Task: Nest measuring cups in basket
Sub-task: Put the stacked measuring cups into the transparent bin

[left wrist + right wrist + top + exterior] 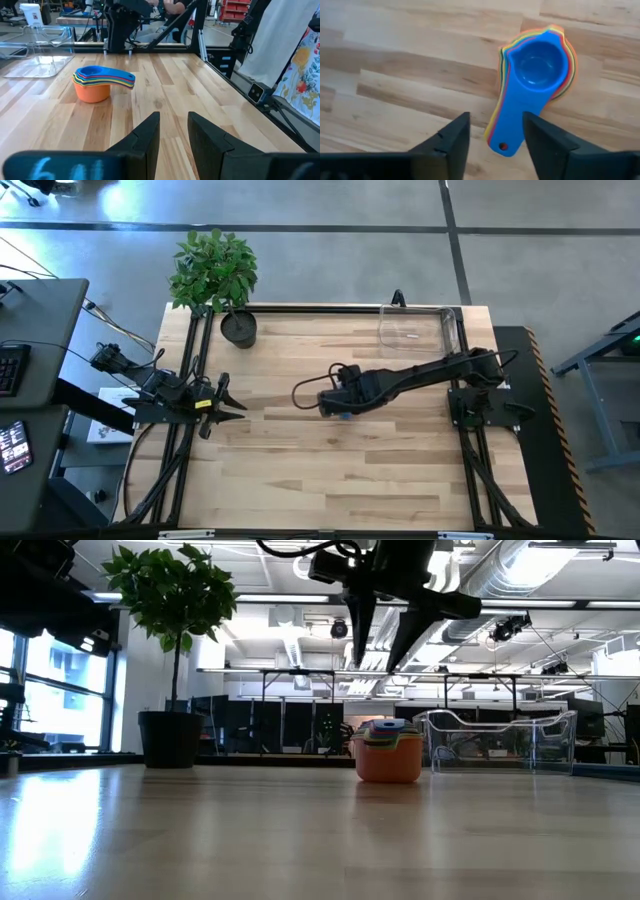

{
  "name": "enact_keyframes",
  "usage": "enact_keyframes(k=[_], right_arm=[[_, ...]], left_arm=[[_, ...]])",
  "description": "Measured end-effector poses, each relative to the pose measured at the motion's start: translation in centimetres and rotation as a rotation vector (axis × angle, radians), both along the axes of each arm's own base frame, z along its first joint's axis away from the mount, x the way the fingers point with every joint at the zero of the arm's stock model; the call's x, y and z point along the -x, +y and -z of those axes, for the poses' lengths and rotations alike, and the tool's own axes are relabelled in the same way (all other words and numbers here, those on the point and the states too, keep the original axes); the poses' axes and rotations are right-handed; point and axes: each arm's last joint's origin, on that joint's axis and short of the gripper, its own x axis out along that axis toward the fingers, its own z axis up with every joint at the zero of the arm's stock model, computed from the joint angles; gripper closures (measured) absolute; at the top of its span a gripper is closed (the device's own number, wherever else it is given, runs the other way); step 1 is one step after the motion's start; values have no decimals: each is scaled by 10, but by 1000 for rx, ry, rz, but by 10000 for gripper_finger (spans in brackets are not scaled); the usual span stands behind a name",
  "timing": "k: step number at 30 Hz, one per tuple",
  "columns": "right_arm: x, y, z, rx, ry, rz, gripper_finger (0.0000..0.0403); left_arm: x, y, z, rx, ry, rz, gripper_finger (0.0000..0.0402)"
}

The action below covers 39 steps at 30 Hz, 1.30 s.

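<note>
The left gripper (pixel 232 405) waited at the table's left edge, its fingers parted a little around nothing, the nested stack well ahead of it. Near the table's middle, the right gripper (pixel 492 137) hovered straight above the measuring cups (pixel 535 80), fingers spread apart and gripping nothing. The cups sat nested on the wooden table (pixel 300 470), blue one on top inside an orange outer cup, their handles fanned directly below and between the fingers. The clear basket (pixel 420 328) stood empty, well behind the right gripper, towards its arm's base.

The nesting looked finished, and the stack's transfer seemed the step in hand. Next, the gripper would likely need to descend and pinch the handles together.

From above, the arm hid the stack almost entirely. Lower cups showed only as coloured rims, so counting all seven was impossible.
</note>
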Motion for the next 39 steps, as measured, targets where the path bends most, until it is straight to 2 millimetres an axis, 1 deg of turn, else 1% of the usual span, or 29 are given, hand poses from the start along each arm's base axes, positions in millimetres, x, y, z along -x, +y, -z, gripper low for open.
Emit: enact_keyframes(k=[7, 10, 12, 15, 24, 35, 39], right_arm=[[-2, -1, 1, -4, -31, 63, 145], [-3, 0, 5, -33, -23, 101, 120], [-3, 1, 8, -64, -9, 120, 110], [-5, 2, 14, -89, -4, 166, 105], [-9, 3, 32, -123, 31, 290, 104], [-17, 4, 55, -112, 72, 333, 104], [-19, 1, 64, -105, 94, 349, 104]], left_arm=[[0, 0, 0, 0, 0, 0, 312], [0, 0, 0, 0, 0, 0, 312], [0, 0, 0, 0, 0, 0, 312], [0, 0, 0, 0, 0, 0, 312], [0, 0, 0, 1, 0, 0, 312], [0, 0, 0, 0, 0, 0, 312], [0, 0, 0, 0, 0, 0, 312]])
